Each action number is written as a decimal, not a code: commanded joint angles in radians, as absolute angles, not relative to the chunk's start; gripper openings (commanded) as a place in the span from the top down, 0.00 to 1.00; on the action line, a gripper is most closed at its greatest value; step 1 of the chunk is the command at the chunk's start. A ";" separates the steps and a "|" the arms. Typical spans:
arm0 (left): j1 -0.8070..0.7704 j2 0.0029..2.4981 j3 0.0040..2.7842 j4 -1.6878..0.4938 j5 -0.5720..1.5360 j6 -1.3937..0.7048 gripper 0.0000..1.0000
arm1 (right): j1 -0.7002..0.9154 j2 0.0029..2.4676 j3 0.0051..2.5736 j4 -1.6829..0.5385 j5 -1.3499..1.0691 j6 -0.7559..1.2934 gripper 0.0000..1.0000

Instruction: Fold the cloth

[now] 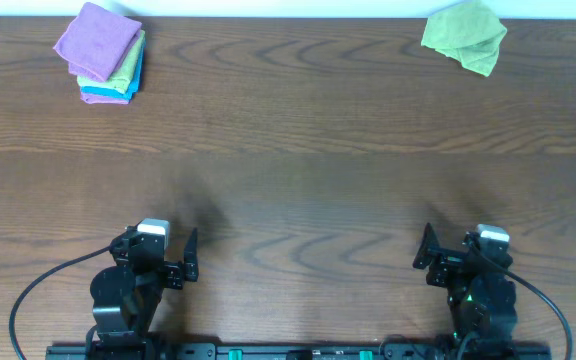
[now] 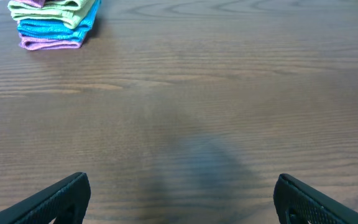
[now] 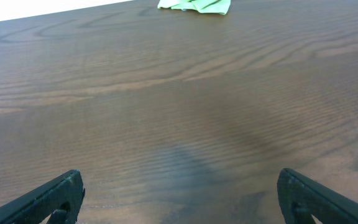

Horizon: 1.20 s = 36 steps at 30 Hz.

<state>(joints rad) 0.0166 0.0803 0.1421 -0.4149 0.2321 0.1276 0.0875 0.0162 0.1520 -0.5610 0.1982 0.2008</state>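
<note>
Green cloth [image 1: 465,36] sits crumpled, far from left pincer [image 2: 182,205] and right pincer [image 3: 180,202], both gaping; careless grabs may bunch it.

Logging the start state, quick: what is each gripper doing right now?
Left gripper: open, holding nothing.
Right gripper: open, holding nothing.

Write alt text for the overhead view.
A crumpled green cloth lies at the far right corner of a wooden table; a stack of folded cloths, purple on top, sits at the far left. The left arm and right arm sit at the near edge, jaws open, holding nothing.
</note>
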 commanded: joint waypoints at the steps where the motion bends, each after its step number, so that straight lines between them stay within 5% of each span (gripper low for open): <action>1: 0.013 0.071 0.122 -0.421 0.221 0.116 0.05 | 0.080 0.006 0.150 -0.563 0.201 0.193 0.01; 11: 0.013 0.071 0.122 -0.421 0.221 0.116 0.05 | 0.080 0.006 0.150 -0.539 0.191 0.212 0.01; 18: 0.013 0.071 0.122 -0.421 0.221 0.116 0.05 | 0.080 0.006 0.150 -0.333 0.092 0.593 0.01; 24: 0.013 0.071 0.122 -0.421 0.221 0.116 0.05 | 0.080 0.006 0.150 -0.288 0.101 0.714 0.01; 31: 0.013 0.071 0.122 -0.421 0.221 0.116 0.05 | 0.080 0.028 0.146 -0.250 0.135 0.693 0.01; 36: 0.013 0.071 0.122 -0.421 0.222 0.116 0.05 | 0.079 0.189 0.142 -0.006 0.135 0.573 0.01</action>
<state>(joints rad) 0.0166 0.0799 0.1421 -0.4156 0.2317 0.1276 0.0872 0.1032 0.1463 -0.0772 0.1234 0.6430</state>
